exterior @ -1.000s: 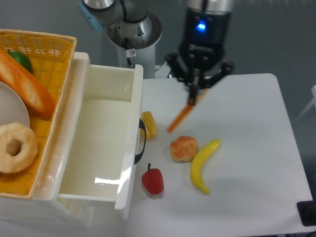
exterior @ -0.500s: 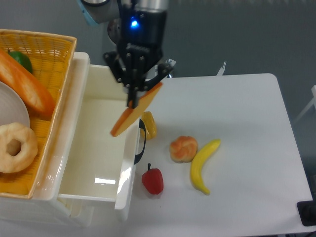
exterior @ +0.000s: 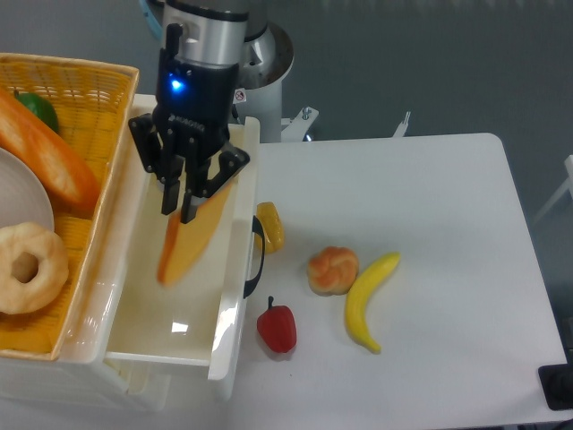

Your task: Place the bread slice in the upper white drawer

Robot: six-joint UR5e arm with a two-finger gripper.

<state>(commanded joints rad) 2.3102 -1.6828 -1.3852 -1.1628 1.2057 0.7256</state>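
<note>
The hand (exterior: pixel 179 204) has carried the bread slice (exterior: pixel 189 240) over the upper white drawer (exterior: pixel 235 296).

Bright, even overhead light fills the frame; a white glare patch sits on the drawer (exterior: pixel 170 327) floor at lower left, soft shadows hug the banana (exterior: pixel 369 298) and pepper (exterior: pixel 277 328), and the slice (exterior: pixel 190 240) is motion-blurred

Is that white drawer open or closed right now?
Open. The upper white drawer is pulled out, its inside visible, with the gripper holding the bread slice over it.
</note>
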